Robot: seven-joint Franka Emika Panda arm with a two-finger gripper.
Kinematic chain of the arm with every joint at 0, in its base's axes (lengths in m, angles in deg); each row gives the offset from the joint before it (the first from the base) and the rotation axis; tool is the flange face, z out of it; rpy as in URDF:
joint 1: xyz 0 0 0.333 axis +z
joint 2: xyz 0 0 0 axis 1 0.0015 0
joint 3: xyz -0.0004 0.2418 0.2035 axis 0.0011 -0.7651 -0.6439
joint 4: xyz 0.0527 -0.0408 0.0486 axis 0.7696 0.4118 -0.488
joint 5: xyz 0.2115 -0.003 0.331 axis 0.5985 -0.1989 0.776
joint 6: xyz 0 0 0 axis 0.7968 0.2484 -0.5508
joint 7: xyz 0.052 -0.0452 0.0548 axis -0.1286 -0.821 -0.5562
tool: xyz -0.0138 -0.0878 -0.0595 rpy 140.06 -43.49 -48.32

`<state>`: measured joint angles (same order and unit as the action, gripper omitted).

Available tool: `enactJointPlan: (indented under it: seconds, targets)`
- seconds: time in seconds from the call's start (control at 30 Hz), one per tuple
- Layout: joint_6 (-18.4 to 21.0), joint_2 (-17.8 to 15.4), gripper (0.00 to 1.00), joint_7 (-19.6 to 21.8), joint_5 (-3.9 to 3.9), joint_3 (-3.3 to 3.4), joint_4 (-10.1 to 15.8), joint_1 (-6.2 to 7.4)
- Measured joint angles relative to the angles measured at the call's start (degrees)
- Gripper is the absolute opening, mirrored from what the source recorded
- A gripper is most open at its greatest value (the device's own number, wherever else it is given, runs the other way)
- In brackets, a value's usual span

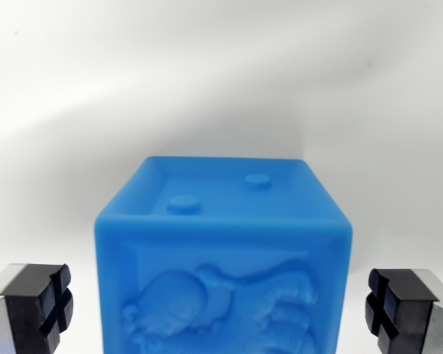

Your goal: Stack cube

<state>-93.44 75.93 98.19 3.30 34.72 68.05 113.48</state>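
- Blue cube (223, 258) upright on the white desk (221, 81), filling the lower middle of the wrist view; no desk edge or corner in frame, so place on the desk cannot be told.
- Recessed top face up, with two small round studs (220, 192); moulded relief figure on the near side.
- Gripper (218, 310) with jaws apart, one black cross-grooved pad (50, 310) at the wrist view's left, the other at the right, both clear of the cube with a gap on each side.
- Judged step: closing in for the grasp.
- Best kept centred, gaps equal on both sides, so neither pad nudges the cube first.
- Better lowered until pads meet the flat side walls below the rim, then closed squarely.
- Risk: off-centre closing could twist or slide the cube.
- No second cube in view; stacking target cannot be told.
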Motion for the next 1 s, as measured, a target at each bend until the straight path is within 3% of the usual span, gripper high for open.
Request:
enactJointPlan:
  seconds: [0.33,0.37,1.0]
  targets:
    - [-1.63,2.15,1.0,0.04,-0.04,0.84,-0.62,0.8]
    - [-1.66,2.19,0.0,0.04,-0.04,0.86,-0.64,0.82]
    - [-1.71,2.24,0.0,0.04,-0.04,0.93,-0.7,0.9]
